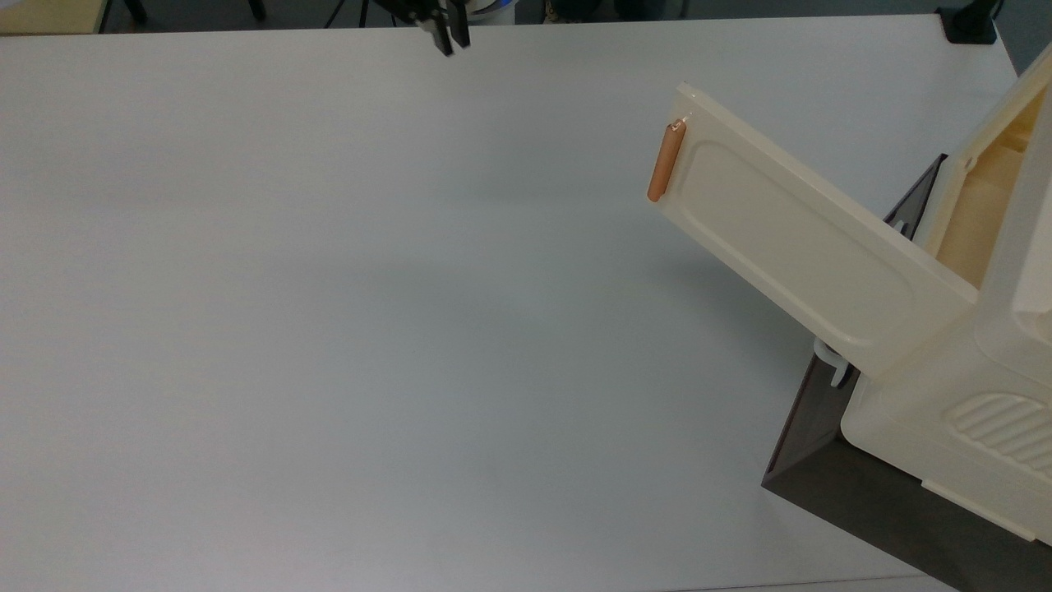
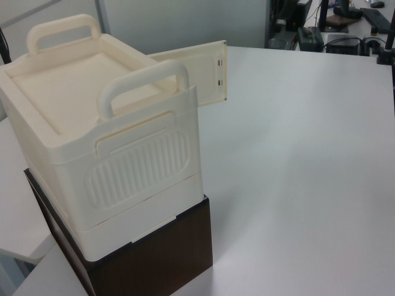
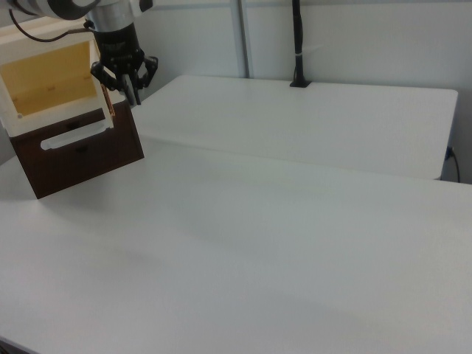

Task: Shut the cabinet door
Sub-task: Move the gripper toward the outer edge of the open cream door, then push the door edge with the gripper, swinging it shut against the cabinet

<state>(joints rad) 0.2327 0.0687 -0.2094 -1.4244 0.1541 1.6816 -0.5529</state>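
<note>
You are facing a light, stiff plastic cabinet door [image 1: 797, 247] hanging wide open from the cabinet [image 1: 986, 386] at the top view's right, so with the gripper [image 1: 451, 39] nearly pressed together and empty, be pushing near its orange-brown handle [image 1: 665, 161].

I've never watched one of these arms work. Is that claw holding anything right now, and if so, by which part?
Nothing is held. The gripper hangs at the top view's upper edge with nothing between its fingers, well apart from the open cabinet door and its orange handle.
</note>
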